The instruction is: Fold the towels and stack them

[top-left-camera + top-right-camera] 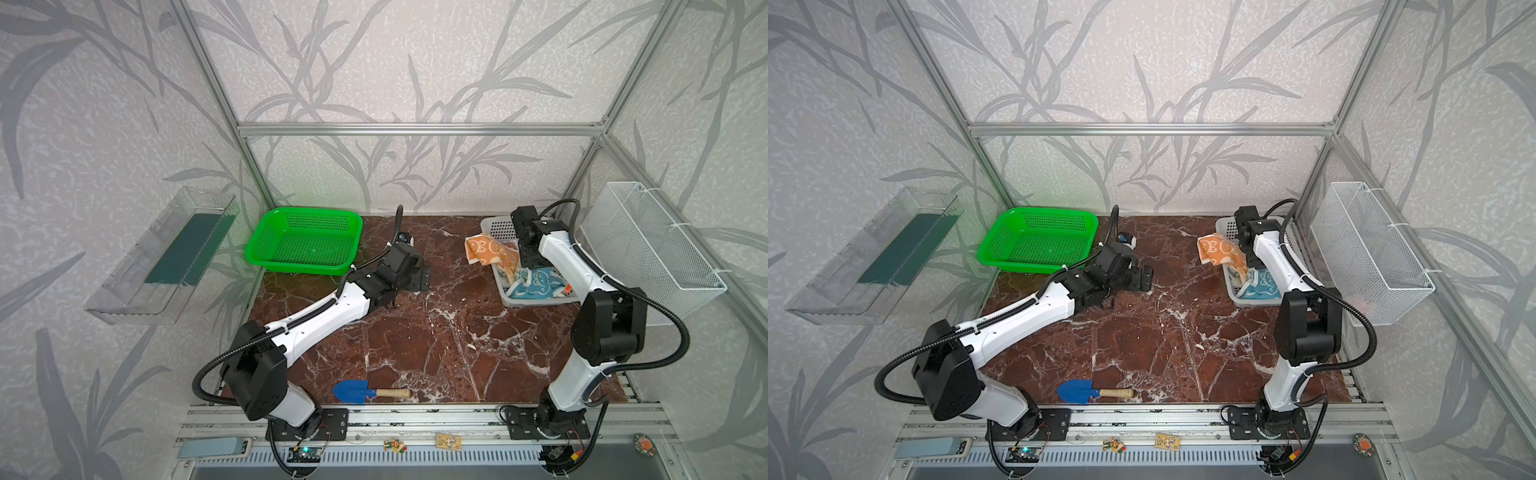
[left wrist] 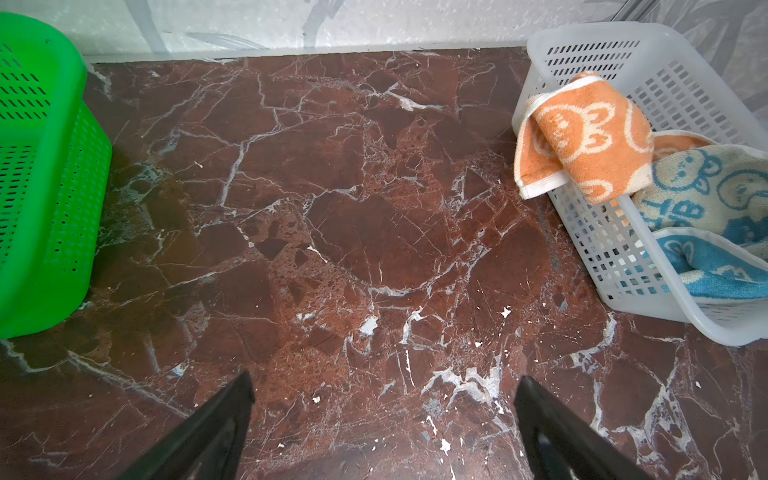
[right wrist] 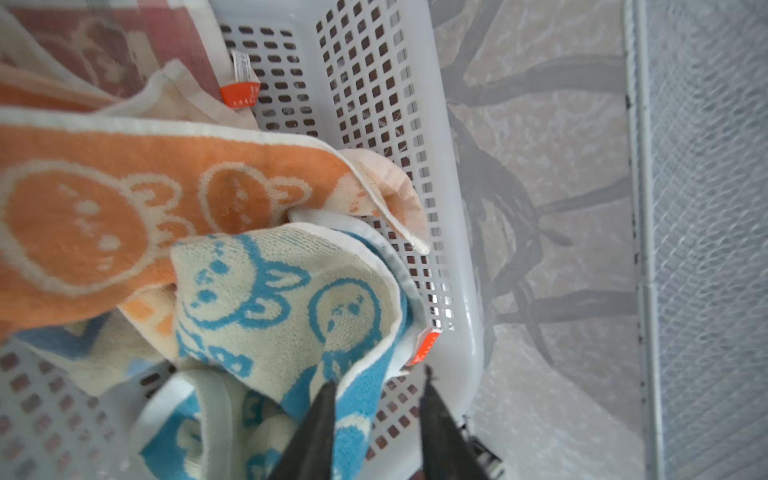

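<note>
The towels lie crumpled in a white plastic basket [image 1: 536, 302] at the back right of the marble table. The orange bunny towel [image 1: 490, 251] [image 3: 124, 199] hangs over the basket's rim. The cream and blue bunny towel [image 1: 536, 282] [image 3: 270, 299] lies beside it. A third cloth with orange and blue marks [image 3: 104, 345] shows underneath. My right gripper [image 3: 379, 376] points down into the basket, jaws apart, with the fingers above the towels. My left gripper [image 1: 424, 278] [image 2: 384, 376] stands wide open over bare marble, holding nothing.
A green basket [image 1: 303, 241] sits at the back left. A blue trowel with a wooden handle [image 1: 365, 391] lies near the front edge. A white wire basket [image 1: 648, 245] hangs on the right wall and a clear tray [image 1: 166, 257] on the left wall.
</note>
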Motion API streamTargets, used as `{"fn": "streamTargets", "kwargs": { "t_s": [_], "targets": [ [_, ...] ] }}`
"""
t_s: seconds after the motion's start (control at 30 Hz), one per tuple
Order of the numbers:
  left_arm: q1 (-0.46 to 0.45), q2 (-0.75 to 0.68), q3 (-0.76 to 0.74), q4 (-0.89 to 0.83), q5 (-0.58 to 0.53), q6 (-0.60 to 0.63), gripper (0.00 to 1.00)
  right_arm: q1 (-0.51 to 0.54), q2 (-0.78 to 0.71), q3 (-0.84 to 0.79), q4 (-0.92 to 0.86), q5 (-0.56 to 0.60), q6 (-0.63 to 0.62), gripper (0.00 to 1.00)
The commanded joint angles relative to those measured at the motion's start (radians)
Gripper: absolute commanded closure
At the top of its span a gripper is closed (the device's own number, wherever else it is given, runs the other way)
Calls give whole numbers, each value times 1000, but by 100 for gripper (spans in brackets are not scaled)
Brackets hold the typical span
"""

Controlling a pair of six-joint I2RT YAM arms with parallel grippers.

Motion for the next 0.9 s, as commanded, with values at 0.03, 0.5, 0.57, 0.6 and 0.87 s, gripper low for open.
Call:
{"fn": "streamTargets", "kwargs": {
  "t_s": [0.03, 0.5, 0.57, 0.6, 0.87],
  "targets": [
    [4, -1, 22, -9, -2, -2, 1, 40, -68, 7, 56, -154, 16, 23],
    [11, -32, -6, -35, -22, 8, 1, 208, 269, 435, -33, -333, 5, 1],
    [17, -42, -11, -43, -28, 15, 1, 214, 333, 516, -87, -298, 9, 1],
    [19, -46, -16, -45, -28, 18, 1, 214, 355, 541, -101, -294, 8, 1],
    [42, -35, -20, -44, -9, 17, 1, 216, 394, 565, -123, -233, 20, 41]
  ]
}}
